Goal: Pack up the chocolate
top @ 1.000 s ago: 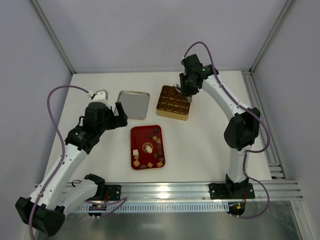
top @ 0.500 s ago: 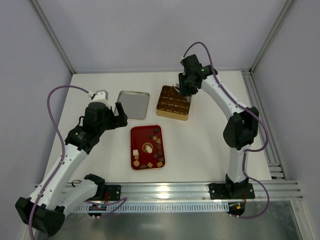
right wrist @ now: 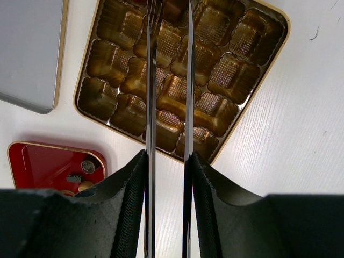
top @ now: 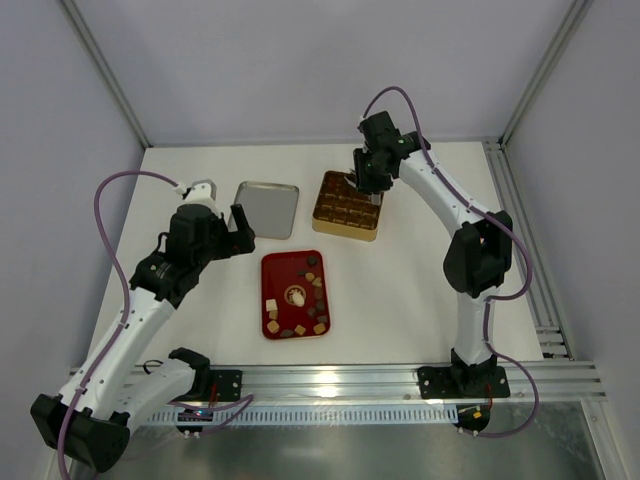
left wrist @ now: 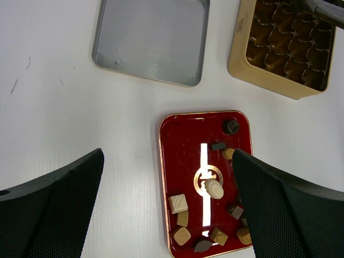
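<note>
Seating a piece into one cell looks like the step in hand, so the right gripper (top: 366, 188) should go straight down over a single pocket and let go low, not from height, or the piece may bounce into a neighbouring pocket. It hangs over the gold tin (top: 344, 228), near the tin's 1 o'clock corner in the top view. Its jaws stand close together with a narrow gap, and a dark brown piece (right wrist: 173, 7) shows between the tips at the wrist picture's 12 o'clock edge. Whether it is pinched or lying in a cell, I cannot tell. Centre the gripper on the cell so the tips miss the ridges between pockets, then open only a little. Most of the chocolate (left wrist: 178, 203) lies on the red tray (left wrist: 185, 140), at 7 o'clock from the tin. The left gripper (left wrist: 166, 156) hovers off that tray's upper left corner, jaws wide and empty. A silver lid (left wrist: 150, 37) rests at the tray's 11 o'clock, apart from the tin
</note>
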